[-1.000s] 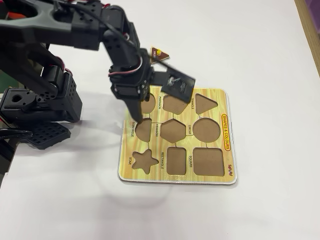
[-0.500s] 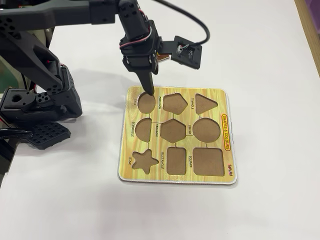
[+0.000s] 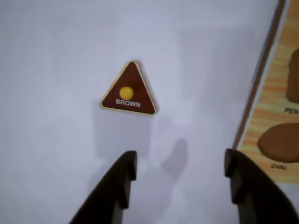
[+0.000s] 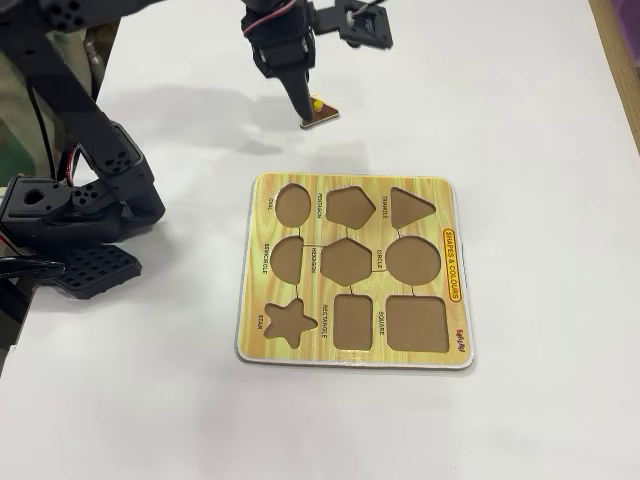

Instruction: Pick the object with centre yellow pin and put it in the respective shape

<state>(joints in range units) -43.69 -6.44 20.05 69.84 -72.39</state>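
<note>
In the wrist view your gripper (image 3: 180, 163) is spread wide, holding nothing, both black fingers (image 3: 122, 179) hanging above bare white table (image 3: 56, 70). Just past the fingertips, nearer the left one, lies the triangle (image 3: 129, 90), flat on the table, yellow knob up, "BROWN" printed under it. The board (image 3: 271, 116) runs along the right edge, oval recess showing. In the fixed view the board (image 4: 350, 190) sits mid-table, all recesses bare; the triangle recess (image 4: 410, 207) is at its top right corner. The triangle (image 4: 319, 116) rests beyond the board's top edge, apart from it, gripper (image 4: 300, 105) over it.
</note>
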